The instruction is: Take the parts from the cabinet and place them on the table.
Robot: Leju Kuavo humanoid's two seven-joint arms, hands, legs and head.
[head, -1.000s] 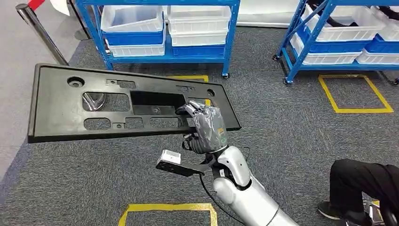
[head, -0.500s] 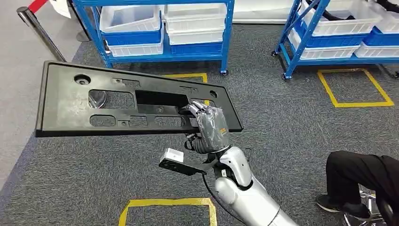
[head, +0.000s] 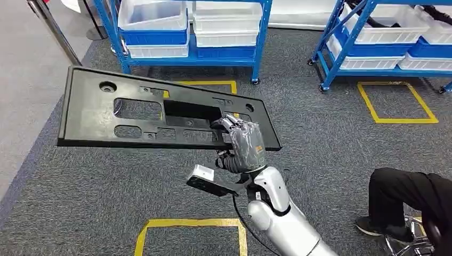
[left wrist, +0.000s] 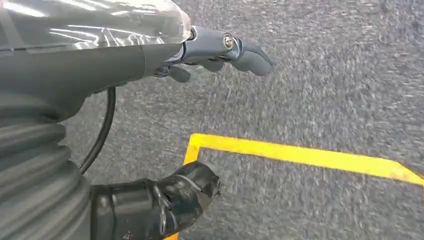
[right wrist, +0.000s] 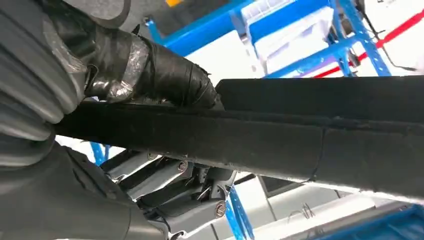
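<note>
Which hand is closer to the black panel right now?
Right. The right hand grips the black panel at its near edge; the left hand hangs over the carpet, holding nothing.

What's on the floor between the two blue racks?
Just bare grey carpet lies between the left blue rack and the right blue rack, seen in the head view.

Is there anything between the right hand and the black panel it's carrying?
No. The right hand already grips the black panel at its near edge, fingers on top. No table is visible.
</note>
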